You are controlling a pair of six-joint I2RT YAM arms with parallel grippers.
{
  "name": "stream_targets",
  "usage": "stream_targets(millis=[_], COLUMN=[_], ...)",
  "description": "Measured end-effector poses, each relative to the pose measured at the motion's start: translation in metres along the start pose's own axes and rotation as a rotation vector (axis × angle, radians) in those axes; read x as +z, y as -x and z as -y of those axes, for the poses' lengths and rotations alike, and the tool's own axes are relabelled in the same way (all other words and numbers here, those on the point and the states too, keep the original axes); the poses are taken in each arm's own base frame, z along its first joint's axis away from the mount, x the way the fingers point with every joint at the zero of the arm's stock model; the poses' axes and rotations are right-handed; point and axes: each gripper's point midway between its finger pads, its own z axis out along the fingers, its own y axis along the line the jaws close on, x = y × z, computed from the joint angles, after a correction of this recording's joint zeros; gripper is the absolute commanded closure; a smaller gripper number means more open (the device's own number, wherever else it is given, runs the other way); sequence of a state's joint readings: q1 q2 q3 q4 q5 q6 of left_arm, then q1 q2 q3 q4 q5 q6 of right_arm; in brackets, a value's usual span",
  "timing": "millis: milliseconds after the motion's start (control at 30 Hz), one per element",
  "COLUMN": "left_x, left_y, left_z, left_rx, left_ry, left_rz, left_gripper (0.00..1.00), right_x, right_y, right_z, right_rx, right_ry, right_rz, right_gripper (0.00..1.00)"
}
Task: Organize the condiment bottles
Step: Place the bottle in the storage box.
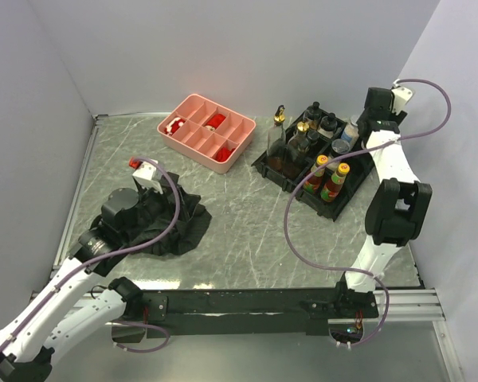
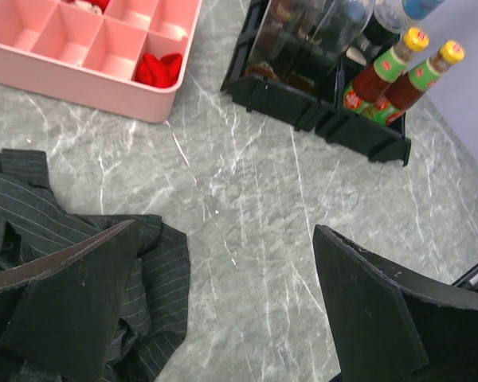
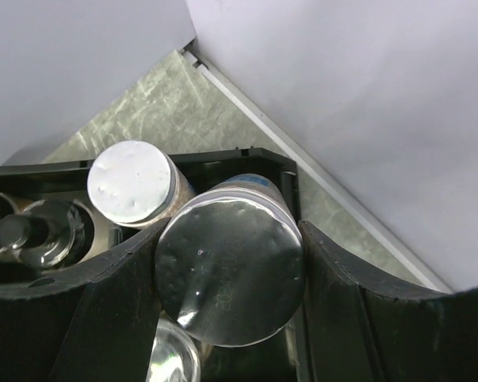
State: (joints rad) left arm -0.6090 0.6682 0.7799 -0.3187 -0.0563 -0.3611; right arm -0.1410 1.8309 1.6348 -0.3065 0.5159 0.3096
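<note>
Two sauce bottles (image 2: 381, 78), two grey-lidded shakers (image 3: 229, 259)

Condiment bottles (image 1: 317, 173) stand upright in black rack (image 1: 325, 210)

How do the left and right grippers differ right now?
The left gripper is wide open and empty; the right gripper is shut on a silver-lidded shaker. The left hangs above the black cloth and table; the right is at the black rack. Both have black fingers.
</note>
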Motion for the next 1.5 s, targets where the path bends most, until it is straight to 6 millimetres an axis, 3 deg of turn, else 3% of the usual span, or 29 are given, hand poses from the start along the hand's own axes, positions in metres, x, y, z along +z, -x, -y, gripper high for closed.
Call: stream_targets(millis=[367,633,900,1167,1300,1433,1500], left_x=[0.001,0.002,0.003,0.004,0.006,0.006,0.006], left_y=[-0.002,-0.003,-0.004,-0.005,-0.007,-0.007,-0.007], left_z=[0.001,0.001,0.0,0.0,-0.001,-0.001,-0.001], left_rx=[0.0,0.001,0.001,0.001,0.002,0.002,0.002], left_ry=[-0.008,-0.006,-0.003,0.001,0.004,0.005,0.005], left_rz=[-0.008,-0.014,-0.019,-0.022,-0.03,-0.029,-0.03], left_gripper=[0.04,0.04,0.04,0.04,0.04,0.04,0.04], right_x=[0.032,0.049,0.055,0.064,0.067,0.068,0.068], right_y=[-0.031,-0.057,-0.058,-0.067,-0.066,-0.065,-0.064], right_z=[-0.01,-0.01,-0.003,-0.002,-0.001,0.001,0.0], right_rx=[0.001,-0.008,0.011,0.03,0.044,0.05,0.052], right_ry=[-0.015,-0.033,-0.048,-0.039,-0.035,-0.037,-0.031], right_rz=[-0.035,-0.08,-0.086,-0.112,-0.108,-0.107,-0.106], right_gripper=[0.78,0.62,0.42,0.37,0.26,0.02,0.0])
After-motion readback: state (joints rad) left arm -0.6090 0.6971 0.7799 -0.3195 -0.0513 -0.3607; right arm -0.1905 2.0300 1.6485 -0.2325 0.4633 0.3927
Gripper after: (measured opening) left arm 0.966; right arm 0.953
